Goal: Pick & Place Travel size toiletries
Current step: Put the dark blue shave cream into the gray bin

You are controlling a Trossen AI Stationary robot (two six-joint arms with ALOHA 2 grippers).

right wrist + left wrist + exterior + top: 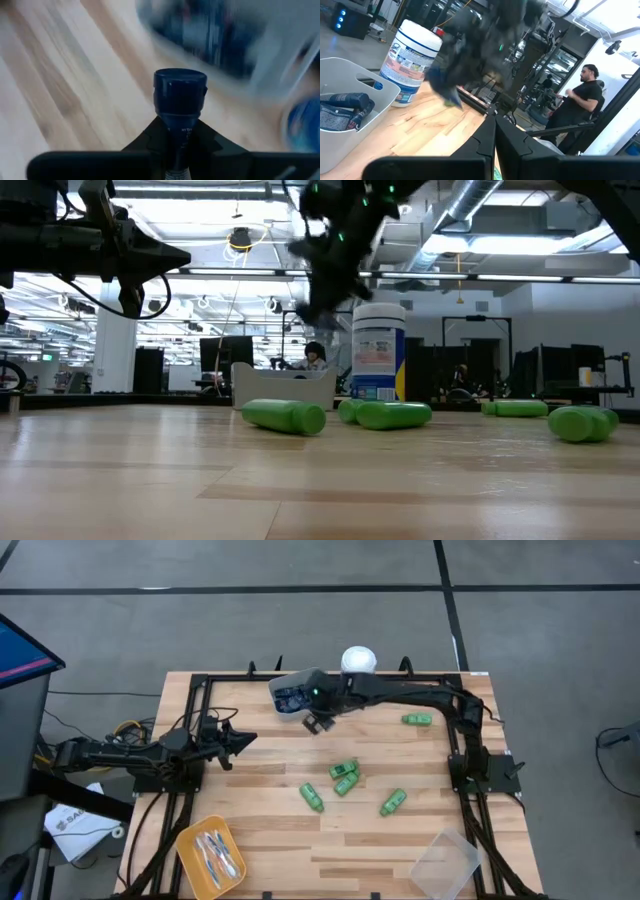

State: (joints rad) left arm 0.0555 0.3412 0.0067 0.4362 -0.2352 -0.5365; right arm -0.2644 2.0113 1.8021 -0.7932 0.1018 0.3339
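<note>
My right gripper hangs beside the white bin at the back of the table, shut on a dark navy tube whose round cap sticks out past the fingers. More navy tubes lie inside the bin. Several bright green bottles lie scattered on the wood from the middle to the right. Light-blue-and-white toothbrushes rest in an orange tray at the front left. My left gripper waits shut over the left side of the table.
A tall white blue-labelled canister stands at the back edge by the bin. A clear plastic container sits at the front right. A person stands in the room beyond the table.
</note>
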